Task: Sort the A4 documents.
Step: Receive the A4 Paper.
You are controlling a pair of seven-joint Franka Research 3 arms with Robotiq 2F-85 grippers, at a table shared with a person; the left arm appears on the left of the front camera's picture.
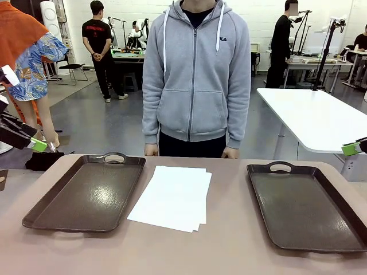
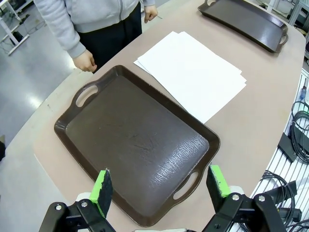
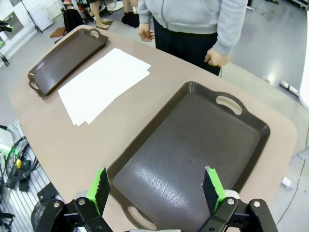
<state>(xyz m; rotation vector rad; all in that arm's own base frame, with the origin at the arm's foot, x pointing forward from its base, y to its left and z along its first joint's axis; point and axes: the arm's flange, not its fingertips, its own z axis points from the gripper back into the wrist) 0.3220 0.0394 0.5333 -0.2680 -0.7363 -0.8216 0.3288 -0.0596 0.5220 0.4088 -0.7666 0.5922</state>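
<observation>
Lying mid-frame between left tray (image 1: 86, 197) and right tray (image 1: 307, 209), sheets (image 1: 172, 197) sat slightly fanned; left gripper (image 2: 160, 183) and right gripper (image 3: 156, 186) hung with jaws spread wide.

From my station, the print I can read is small dark lettering (image 1: 221, 39) on the chest of the person's grey hoodie (image 1: 195, 86). It shows as "ILA", and the white drawstring (image 1: 218, 28) hangs just at its left edge.
</observation>
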